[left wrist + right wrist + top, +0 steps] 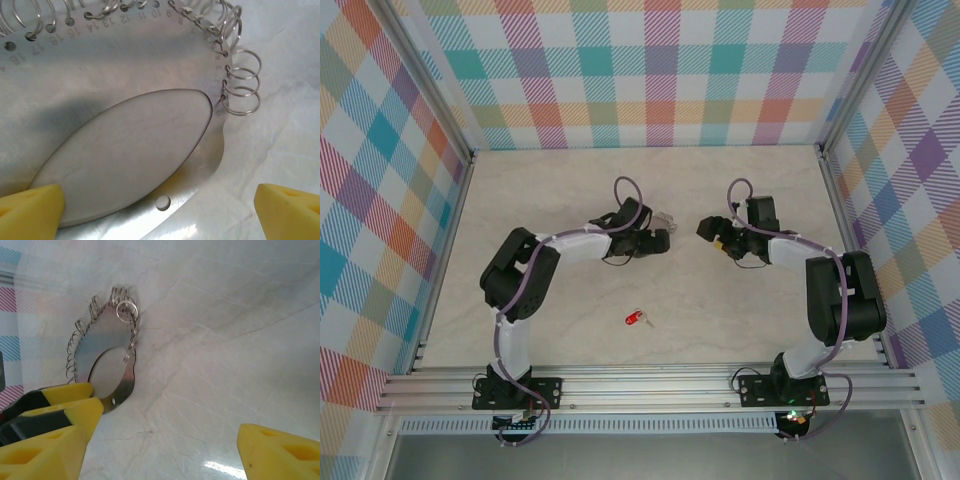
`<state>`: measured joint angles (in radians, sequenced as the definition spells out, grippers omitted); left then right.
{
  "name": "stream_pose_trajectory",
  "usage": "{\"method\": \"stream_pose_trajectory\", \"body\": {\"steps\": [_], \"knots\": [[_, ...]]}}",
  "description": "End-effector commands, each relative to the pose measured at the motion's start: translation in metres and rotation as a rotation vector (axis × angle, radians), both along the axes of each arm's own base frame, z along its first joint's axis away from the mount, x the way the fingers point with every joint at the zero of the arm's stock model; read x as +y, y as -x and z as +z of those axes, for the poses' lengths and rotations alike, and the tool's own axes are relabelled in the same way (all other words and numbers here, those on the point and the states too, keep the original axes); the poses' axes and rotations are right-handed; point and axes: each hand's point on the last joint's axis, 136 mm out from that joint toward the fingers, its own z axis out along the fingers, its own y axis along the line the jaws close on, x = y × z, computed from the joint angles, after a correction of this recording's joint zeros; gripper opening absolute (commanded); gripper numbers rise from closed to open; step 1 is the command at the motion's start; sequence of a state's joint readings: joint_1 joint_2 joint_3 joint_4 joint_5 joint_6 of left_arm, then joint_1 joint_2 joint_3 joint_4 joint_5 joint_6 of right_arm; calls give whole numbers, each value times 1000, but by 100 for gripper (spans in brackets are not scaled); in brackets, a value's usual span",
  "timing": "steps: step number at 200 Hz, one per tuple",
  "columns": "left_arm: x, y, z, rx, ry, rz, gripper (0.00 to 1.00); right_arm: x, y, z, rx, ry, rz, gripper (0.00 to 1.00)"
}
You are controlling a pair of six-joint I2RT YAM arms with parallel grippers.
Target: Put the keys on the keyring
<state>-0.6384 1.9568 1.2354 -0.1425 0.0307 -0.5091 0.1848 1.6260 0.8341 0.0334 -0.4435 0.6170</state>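
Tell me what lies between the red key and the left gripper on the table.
Nothing: in the top view that stretch of table between the red key and the left gripper is bare.

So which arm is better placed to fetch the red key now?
Left, probably. The left gripper hovers open over the ring plate, nearer to the red key. The right gripper is open and empty, but farther from the red key lying loose on the table.
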Motion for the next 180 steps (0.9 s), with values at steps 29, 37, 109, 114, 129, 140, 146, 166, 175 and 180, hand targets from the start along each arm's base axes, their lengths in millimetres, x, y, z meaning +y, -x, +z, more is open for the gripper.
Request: {"method": "stream_pose_trajectory", "body": {"steps": [29, 37, 109, 114, 129, 140, 146, 166, 175, 180], "knots": [[18, 23, 32, -18, 61, 62, 97, 38, 6, 17, -42, -18, 129, 76], [16, 21, 46, -40, 77, 55, 98, 46, 9, 16, -43, -12, 159, 75], [3, -5, 113, -160, 94, 14, 99, 95, 20, -10, 17, -13, 307, 65], [2, -6, 114, -164, 93, 14, 99, 98, 20, -11, 20, -12, 314, 65], [3, -9, 118, -174, 96, 21, 99, 104, 19, -18, 34, -7, 325, 65], [5, -11, 119, -179, 97, 27, 99, 107, 18, -22, 39, -5, 330, 65], [6, -12, 120, -182, 98, 30, 99, 109, 17, -23, 43, -6, 334, 64], [10, -14, 123, -190, 103, 40, 99, 114, 12, -27, 51, -5, 338, 64], [12, -14, 126, -196, 108, 46, 99, 117, 10, -27, 52, -8, 342, 64], [13, -14, 126, -199, 109, 50, 99, 119, 8, -27, 52, -8, 342, 64]]}}
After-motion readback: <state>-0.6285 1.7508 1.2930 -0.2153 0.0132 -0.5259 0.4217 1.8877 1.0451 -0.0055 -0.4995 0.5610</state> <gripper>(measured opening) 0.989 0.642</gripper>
